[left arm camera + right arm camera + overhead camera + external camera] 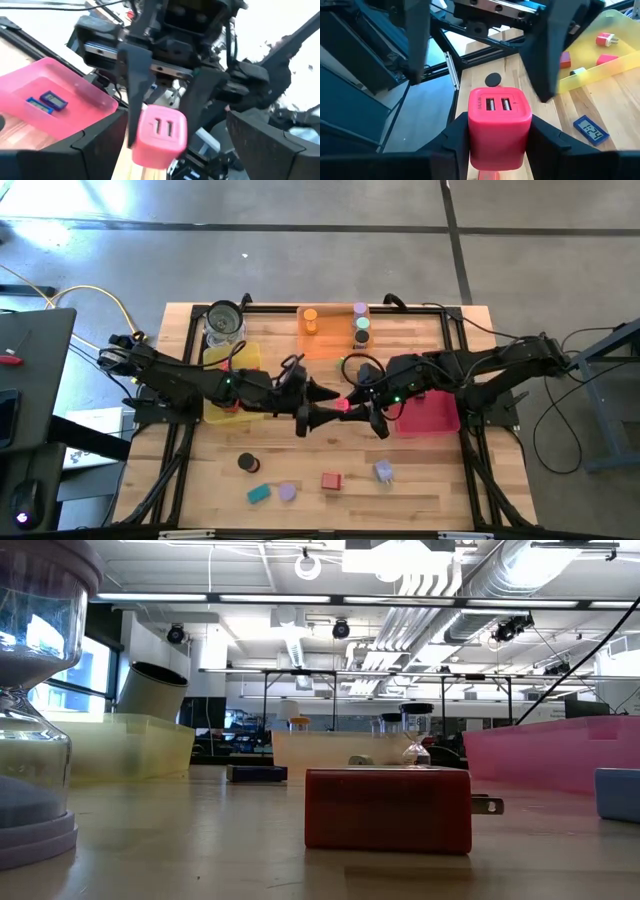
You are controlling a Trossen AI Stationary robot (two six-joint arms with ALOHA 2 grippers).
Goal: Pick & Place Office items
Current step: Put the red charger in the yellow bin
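A red charger block (500, 125) with two slots on its face hangs over the table's middle, with my right gripper (499, 142) shut on it. My left gripper (175, 127) faces it from the table's left, open, one finger (417, 40) on either side of the block's front without touching. In the high view the two grippers (320, 406) (355, 402) meet tip to tip. Loose office items rest on the near table: a black cylinder (247, 463), a teal block (259, 493), a lavender piece (288, 492), a red block (331, 480) and a pale-blue block (383, 471). My right gripper pinches the red charger block by two opposite sides (474, 132) between its two fingers (451, 146). The fingers come from the table's right, slanting a little downward. The block is lifted clear of the table, its slotted face (162, 127) turned toward my left gripper.
A yellow tray (245, 358) with red pieces and a glass jar (224, 322) stand at the left. An orange tray (335, 345) with several cylinders stands at the far middle. A pink tray (430, 418) with blue pieces (47, 102) stands at the right. Bare wood lies along the near edge.
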